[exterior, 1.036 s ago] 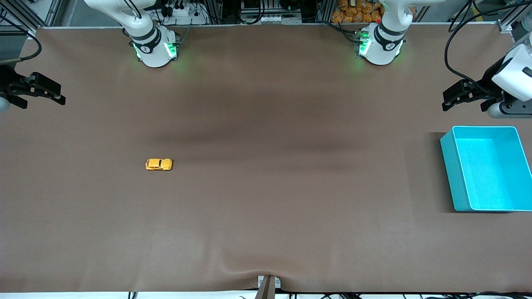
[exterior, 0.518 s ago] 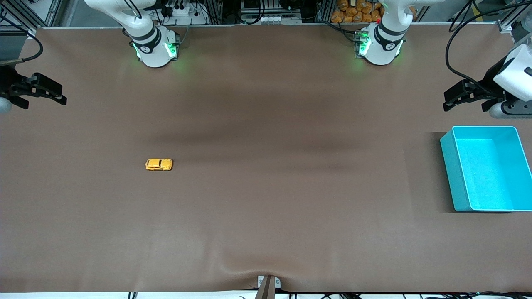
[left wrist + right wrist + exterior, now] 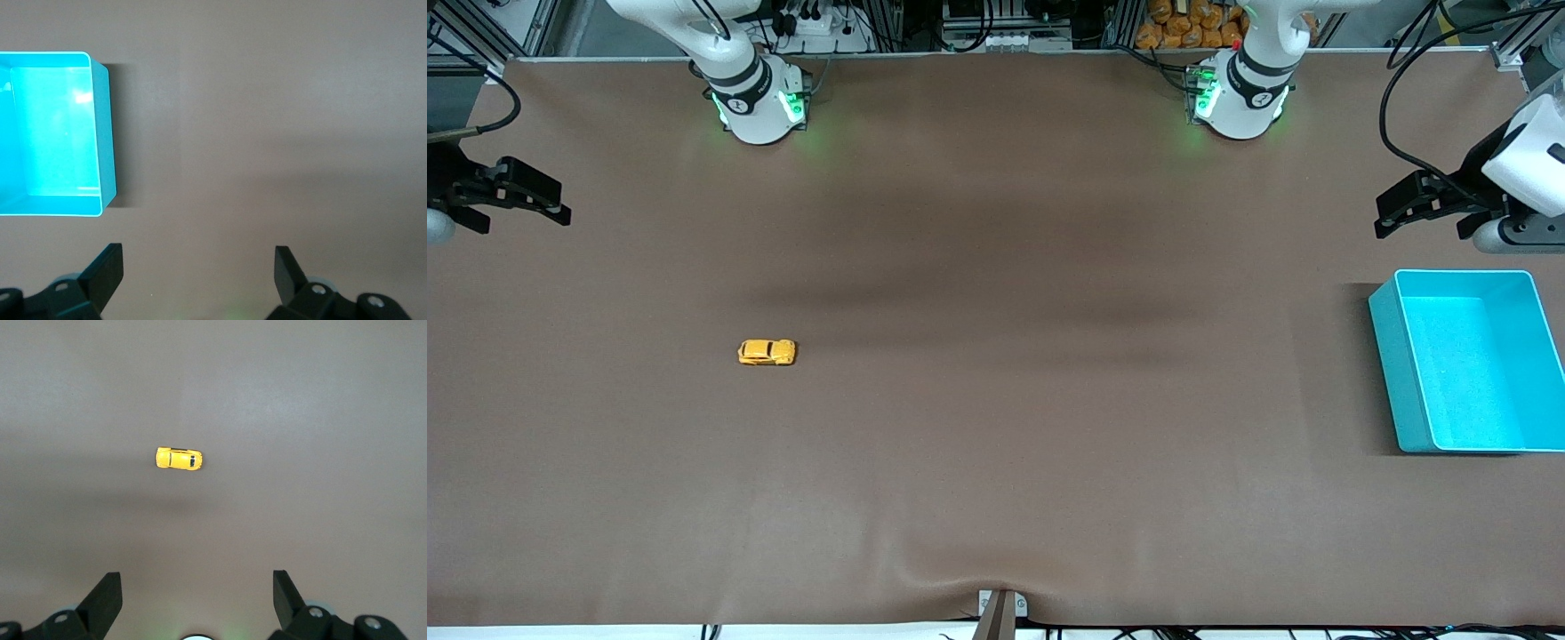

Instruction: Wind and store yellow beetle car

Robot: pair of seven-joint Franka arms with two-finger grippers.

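The yellow beetle car (image 3: 767, 353) stands on its wheels on the brown table, toward the right arm's end. It also shows in the right wrist view (image 3: 179, 459), well clear of the fingers. My right gripper (image 3: 559, 206) is open and empty, up in the air at the table's edge at that end; in its own view (image 3: 197, 597) the jaws stand wide apart. My left gripper (image 3: 1385, 215) is open and empty, over the table beside the teal bin (image 3: 1392, 360). In the left wrist view (image 3: 199, 272) the jaws stand wide apart.
The teal bin (image 3: 105, 133) is empty and sits at the left arm's end of the table. A small metal bracket (image 3: 1000, 609) sticks up at the table's edge nearest the front camera. The two arm bases (image 3: 758, 102) (image 3: 1238, 98) stand along the edge farthest from the camera.
Both grippers have shifted very slightly. The car and the bin have not moved.
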